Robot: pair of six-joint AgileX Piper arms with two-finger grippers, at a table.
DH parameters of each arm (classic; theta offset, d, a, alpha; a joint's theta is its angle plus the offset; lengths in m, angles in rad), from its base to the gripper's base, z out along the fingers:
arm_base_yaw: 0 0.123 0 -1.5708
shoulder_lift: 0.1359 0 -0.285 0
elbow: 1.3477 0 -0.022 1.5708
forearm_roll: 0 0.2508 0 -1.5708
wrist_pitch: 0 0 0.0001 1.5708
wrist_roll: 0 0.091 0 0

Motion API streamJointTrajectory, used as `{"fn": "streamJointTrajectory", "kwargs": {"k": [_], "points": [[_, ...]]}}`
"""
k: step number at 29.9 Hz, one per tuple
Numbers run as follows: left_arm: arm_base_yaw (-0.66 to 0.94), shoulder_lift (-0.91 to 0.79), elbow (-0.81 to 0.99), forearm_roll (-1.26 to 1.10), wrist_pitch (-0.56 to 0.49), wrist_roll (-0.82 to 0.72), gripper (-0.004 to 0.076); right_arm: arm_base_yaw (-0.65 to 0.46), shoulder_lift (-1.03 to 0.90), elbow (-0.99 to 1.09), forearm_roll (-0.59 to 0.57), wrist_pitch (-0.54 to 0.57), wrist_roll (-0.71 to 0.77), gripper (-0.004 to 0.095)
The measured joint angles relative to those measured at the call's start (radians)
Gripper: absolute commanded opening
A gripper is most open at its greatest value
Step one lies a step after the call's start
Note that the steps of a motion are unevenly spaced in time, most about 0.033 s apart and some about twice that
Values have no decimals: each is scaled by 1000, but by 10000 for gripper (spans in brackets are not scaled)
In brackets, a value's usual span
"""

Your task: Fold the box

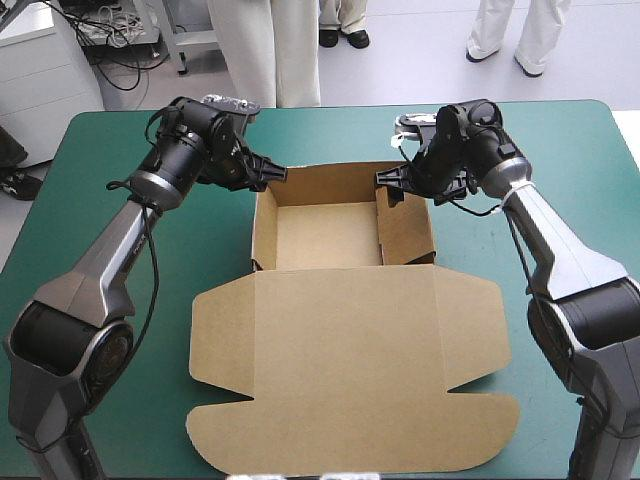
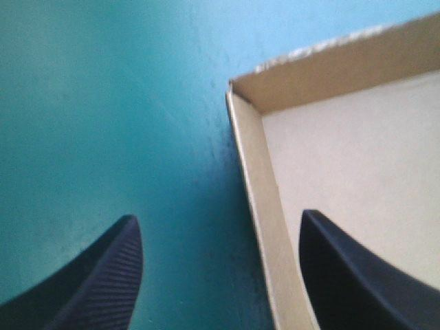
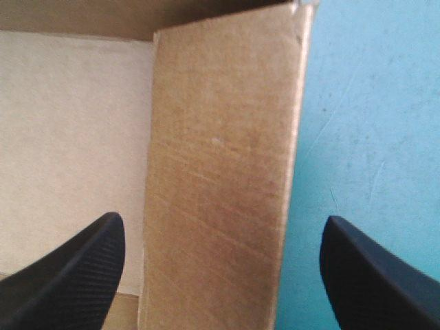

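i see both pairs of jaws wide open. the left wall of the box (image 1: 345,350) stands between the fingers of the left gripper (image 2: 216,217); its right wall, leaning inward, between those of the right gripper (image 3: 221,218).

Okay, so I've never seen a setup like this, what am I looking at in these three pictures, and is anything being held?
It's a robot with two arms at a table with a teal-green cover. One picture looks down from above and behind it. The other two come from cameras on the wrists, each looking along its arm's end effector; the black shapes are its fingers. On the table lies a brown cardboard box: the far part has walls raised into an open tray, the lid lies flat nearer the robot. The left end effector is open astride the tray's left wall, the right end effector open astride its right wall. Nothing is gripped.
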Motion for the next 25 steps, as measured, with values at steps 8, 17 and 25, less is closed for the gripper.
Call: {"fn": "streamJointTrajectory", "kwargs": {"k": [8, 17, 25], "points": [[0, -91, -75, -47, 12, 119, -20, 0, -120, 30, -47, 3, -2, 722], [0, -400, 164, -87, 16, 135, -32, 0, -252, 142, -68, 12, -32, 722], [0, -738, 531, -68, 17, 138, -32, 0, -211, 142, -72, 8, -40, 723]]}}
